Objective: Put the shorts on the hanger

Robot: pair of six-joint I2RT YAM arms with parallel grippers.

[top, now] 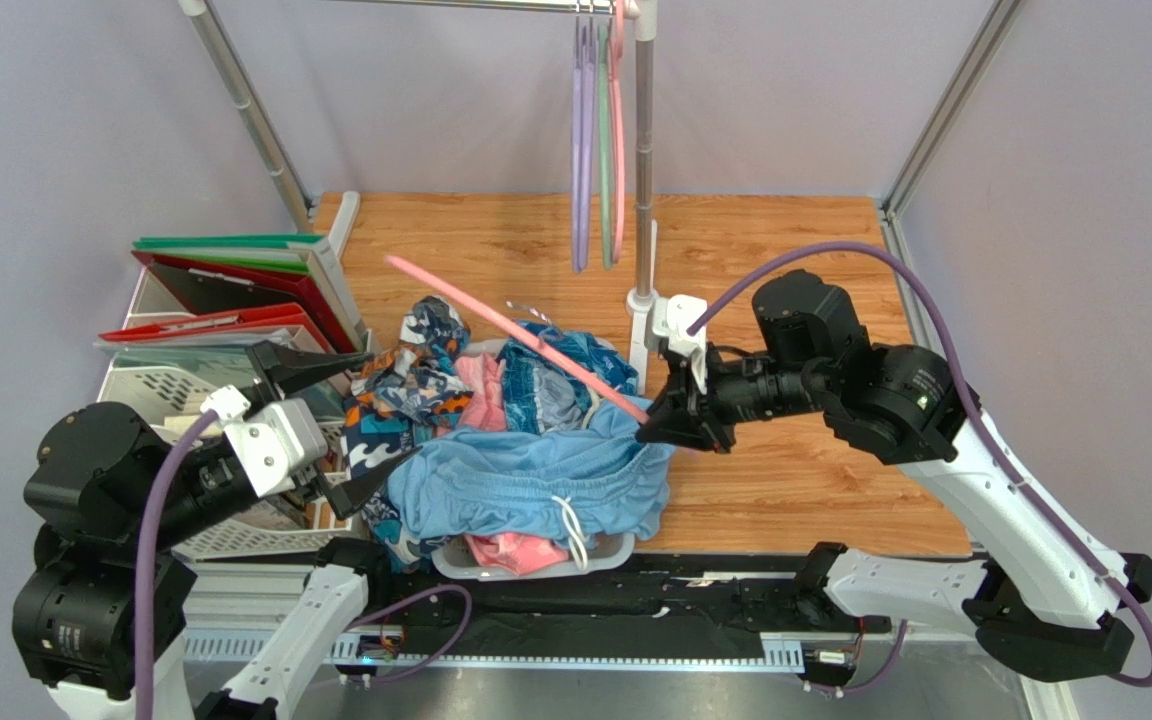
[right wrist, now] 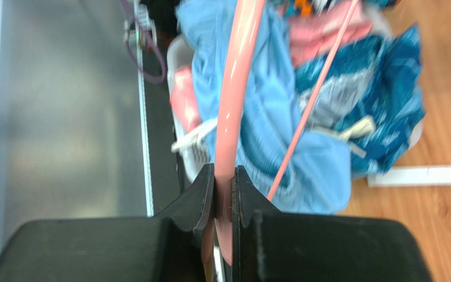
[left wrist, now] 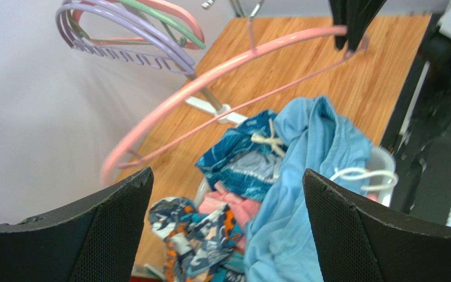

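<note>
Right gripper [right wrist: 225, 176] clamped on the hanger [right wrist: 236, 88]

The two black fingers are pressed together on the hanger's thick pink bar, which rises straight from between them to the top edge. Its thin bar slants off to the upper right. Beneath the hanger lie the shorts [right wrist: 269, 129], crumpled over the rim of a white basket [right wrist: 194, 164]. To their right sits a teal patterned garment [right wrist: 386, 76] with a white cord [right wrist: 357, 126] on it, and a pink garment [right wrist: 322, 35] shows above that. The basket stands on a wooden table [right wrist: 445, 235], near a white stand base [right wrist: 422, 175] at the right edge. A grey metal surface [right wrist: 63, 117] fills the left side.
</note>
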